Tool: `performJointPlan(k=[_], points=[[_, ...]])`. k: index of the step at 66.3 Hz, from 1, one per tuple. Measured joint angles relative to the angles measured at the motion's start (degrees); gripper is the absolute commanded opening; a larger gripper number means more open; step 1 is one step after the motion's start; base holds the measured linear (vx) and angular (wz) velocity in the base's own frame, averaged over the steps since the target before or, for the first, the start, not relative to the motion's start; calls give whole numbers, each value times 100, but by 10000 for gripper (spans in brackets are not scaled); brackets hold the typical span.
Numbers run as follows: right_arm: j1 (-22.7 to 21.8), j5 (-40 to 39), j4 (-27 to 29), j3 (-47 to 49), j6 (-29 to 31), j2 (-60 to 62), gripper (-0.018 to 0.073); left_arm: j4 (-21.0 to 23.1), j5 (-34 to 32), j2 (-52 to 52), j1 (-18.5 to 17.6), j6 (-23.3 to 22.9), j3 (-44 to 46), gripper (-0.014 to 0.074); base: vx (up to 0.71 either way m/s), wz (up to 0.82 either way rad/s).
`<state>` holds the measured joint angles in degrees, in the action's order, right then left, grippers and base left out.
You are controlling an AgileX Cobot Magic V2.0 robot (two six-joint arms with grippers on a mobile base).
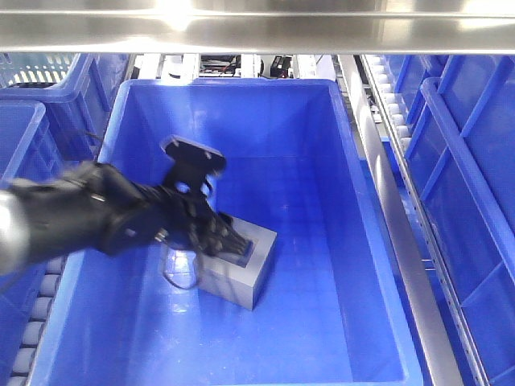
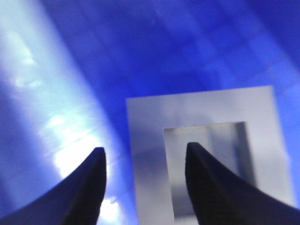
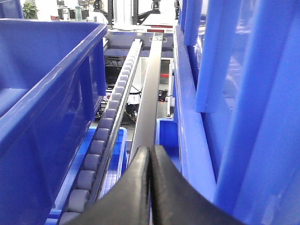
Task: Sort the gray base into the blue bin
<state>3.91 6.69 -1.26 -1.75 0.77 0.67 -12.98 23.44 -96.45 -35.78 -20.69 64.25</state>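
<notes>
One gray base (image 1: 241,269) lies in one large blue bin (image 1: 354,241); two pincers show, the left pincer (image 1: 229,245) and the right pincer (image 3: 150,161); two roller tracks run alongside.

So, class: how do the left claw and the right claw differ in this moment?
The left claw is open, one finger in the gray base's recess, inside the blue bin; the right claw is shut, empty, outside above a roller track. Both have dark curved fingers.

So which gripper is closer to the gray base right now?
Left. The left gripper is open at the gray base inside the blue bin, one finger over its recess. The right gripper is shut outside the bin, above a roller track.
</notes>
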Motion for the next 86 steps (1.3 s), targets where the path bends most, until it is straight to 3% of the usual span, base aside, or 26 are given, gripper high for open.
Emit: performJointPlan(k=[27, 45, 60, 86], points=[[0, 0, 0, 0, 0, 0, -9, 0, 143, 1384, 0, 5, -247, 321, 0, 0], [0, 0, 0, 0, 0, 0, -9, 0, -705, 3080, 0, -11, -1889, 300, 0, 0], [0, 0, 0, 0, 0, 0, -9, 0, -1384, 5123, 0, -14, -3369, 300, 0, 0], [0, 0, 0, 0, 0, 0, -9, -6, -1073, 8016, 0, -38, -4439, 294, 0, 0]])
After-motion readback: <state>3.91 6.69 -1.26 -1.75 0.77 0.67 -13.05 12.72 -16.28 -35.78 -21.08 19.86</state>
